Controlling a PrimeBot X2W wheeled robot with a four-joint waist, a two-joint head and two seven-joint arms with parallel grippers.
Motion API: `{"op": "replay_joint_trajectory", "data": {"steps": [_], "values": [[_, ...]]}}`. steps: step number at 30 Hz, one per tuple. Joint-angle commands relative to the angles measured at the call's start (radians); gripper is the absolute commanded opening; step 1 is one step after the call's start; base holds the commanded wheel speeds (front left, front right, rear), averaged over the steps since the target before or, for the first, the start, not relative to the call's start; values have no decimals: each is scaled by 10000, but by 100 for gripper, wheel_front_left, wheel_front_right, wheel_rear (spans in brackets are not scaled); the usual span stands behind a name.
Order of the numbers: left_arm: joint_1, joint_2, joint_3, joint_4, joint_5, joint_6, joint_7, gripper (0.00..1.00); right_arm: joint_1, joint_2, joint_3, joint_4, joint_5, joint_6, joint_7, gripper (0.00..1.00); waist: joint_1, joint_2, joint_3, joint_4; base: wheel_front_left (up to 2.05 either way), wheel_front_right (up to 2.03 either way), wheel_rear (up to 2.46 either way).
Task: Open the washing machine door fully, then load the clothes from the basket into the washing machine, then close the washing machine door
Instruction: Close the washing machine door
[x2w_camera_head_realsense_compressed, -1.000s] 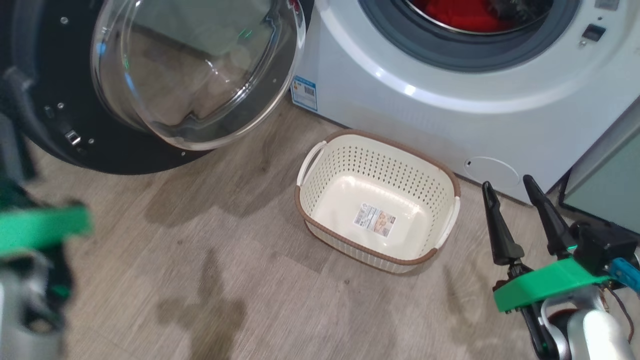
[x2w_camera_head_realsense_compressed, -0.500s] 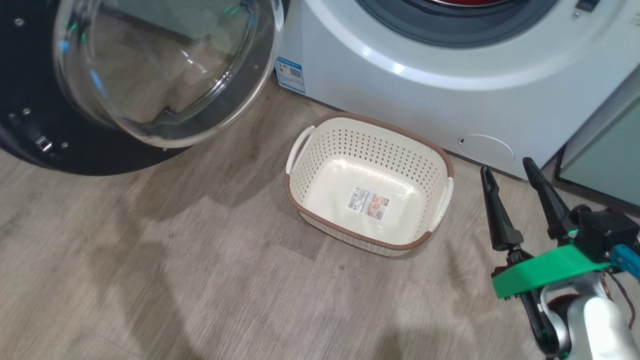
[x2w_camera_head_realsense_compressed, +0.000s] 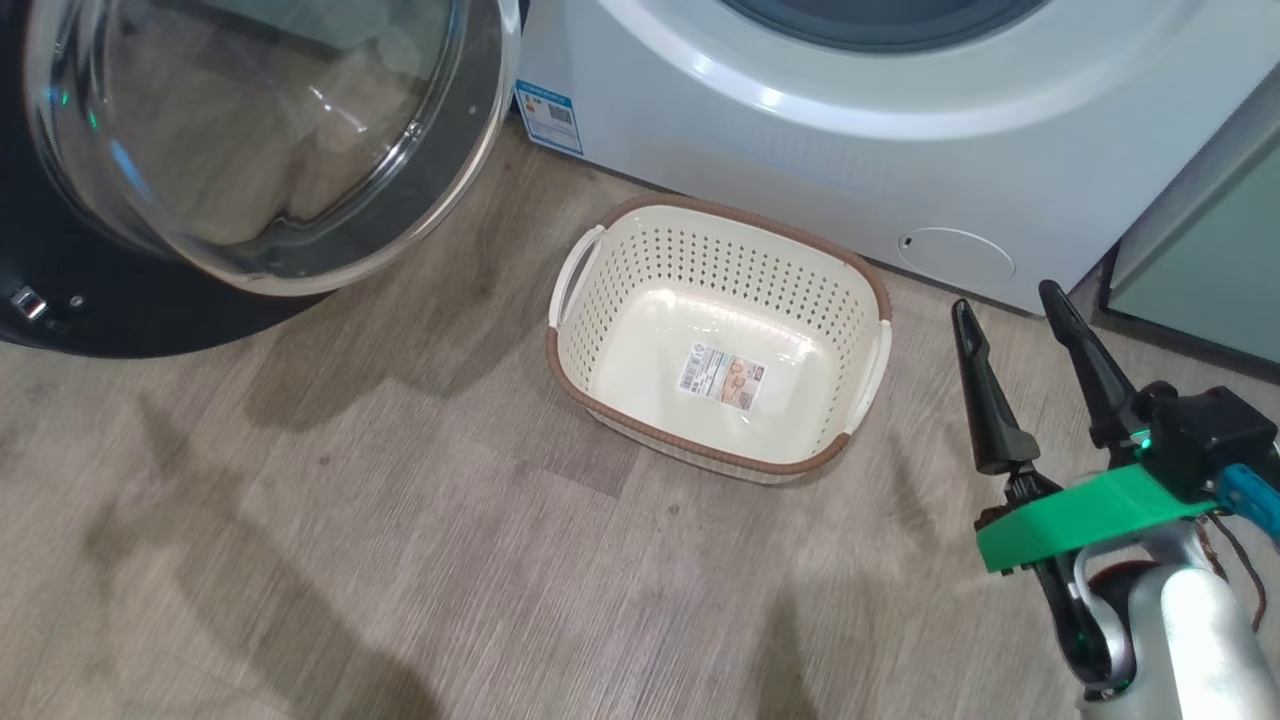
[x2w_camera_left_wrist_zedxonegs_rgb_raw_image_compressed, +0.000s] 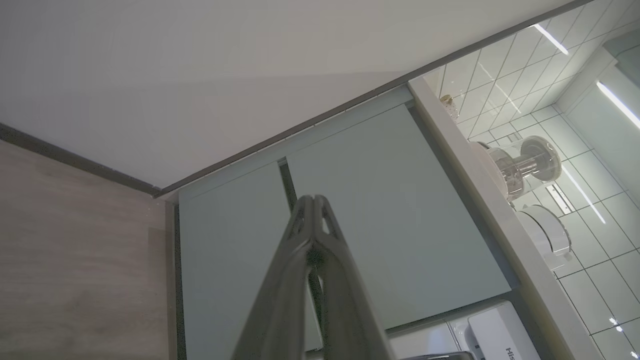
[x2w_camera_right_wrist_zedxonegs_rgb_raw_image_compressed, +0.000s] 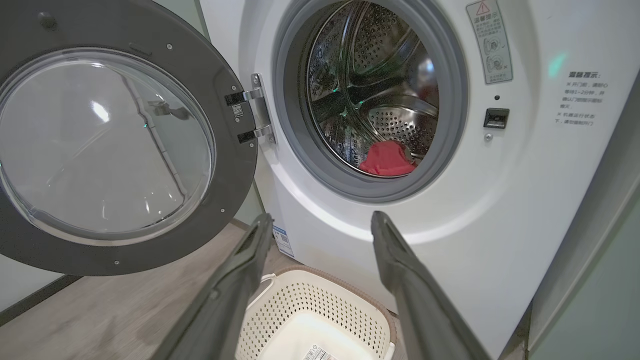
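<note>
Right wrist view is showing the clothes (x2w_camera_right_wrist_zedxonegs_rgb_raw_image_compressed: 387, 159) lying inside the washing machine (x2w_camera_right_wrist_zedxonegs_rgb_raw_image_compressed: 525, 210), ahead of the right gripper (x2w_camera_right_wrist_zedxonegs_rgb_raw_image_compressed: 321, 216), which is hanging spread wide and empty above the bare basket (x2w_camera_right_wrist_zedxonegs_rgb_raw_image_compressed: 320, 305). Loading is looking done. The washing machine door (x2w_camera_right_wrist_zedxonegs_rgb_raw_image_compressed: 105, 145), left of it, is gaping and awaiting closing. Left gripper (x2w_camera_left_wrist_zedxonegs_rgb_raw_image_compressed: 314, 200) is pinched shut, empty.

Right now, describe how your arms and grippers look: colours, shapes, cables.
The right gripper has two long, black, tapering fingers on a bright green bracket, with a black block and a blue part beside it. A thin dark cable runs by the silver-grey forearm. The left gripper has dark grey fingers with slotted cut-outs near the tips.
</note>
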Motion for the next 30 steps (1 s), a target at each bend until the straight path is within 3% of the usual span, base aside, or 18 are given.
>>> {"op": "replay_joint_trajectory", "data": {"steps": [1, 15, 30], "values": [[-335, 805, 234, -49, -163, -126, 128, 0, -358, -31, 245, -404, -117, 0, 93, 100, -1, 0, 72, -23, 0, 0, 0], [-448, 849, 66, 1543, -678, -376, 1843, 0, -568, -31, 234, -604, -315, 0, 310, 100, -1, 0, 474, -195, 0, 0, 0], [-184, 531, -296, 1714, -770, -444, 2815, 0, -643, -31, 263, -724, -381, 0, 489, 100, -1, 0, 565, -343, 0, 0, 0]]}}
